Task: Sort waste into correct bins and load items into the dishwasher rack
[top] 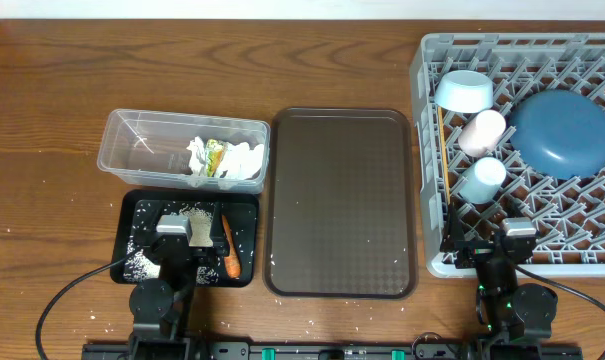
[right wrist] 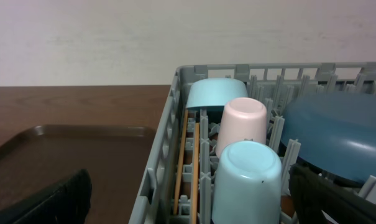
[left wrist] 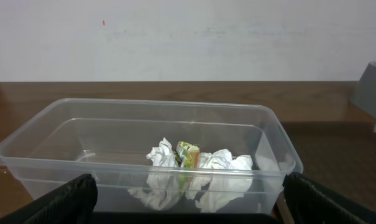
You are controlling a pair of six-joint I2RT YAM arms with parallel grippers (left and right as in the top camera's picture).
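Observation:
The clear tub (top: 142,135) (left wrist: 144,118) holds crumpled tissues (top: 240,160) (left wrist: 222,165) and a green-yellow wrapper (top: 215,157) (left wrist: 188,152). In front of it, the black tray (top: 247,210) carries the carrot (top: 229,252) and rice grains (top: 140,264). My left gripper (top: 174,232) (left wrist: 197,208) hangs open over that tray, facing the tub, with nothing between its fingers. The grey rack (top: 427,110) (right wrist: 160,162) holds the blue plate (top: 562,133) (right wrist: 337,134), pink cup (top: 482,131) (right wrist: 242,121), light blue cup (top: 482,178) (right wrist: 247,180), bowl (top: 464,91) (right wrist: 215,93) and chopsticks (top: 443,150) (right wrist: 181,155). My right gripper (top: 512,235) (right wrist: 194,208) is open at the rack's near edge, holding nothing.
A large brown serving tray (top: 342,200) (right wrist: 69,155) lies between the bins and the rack. A few stray rice grains dot the wooden table (top: 42,130) near the black tray. A white wall stands behind the table's far edge.

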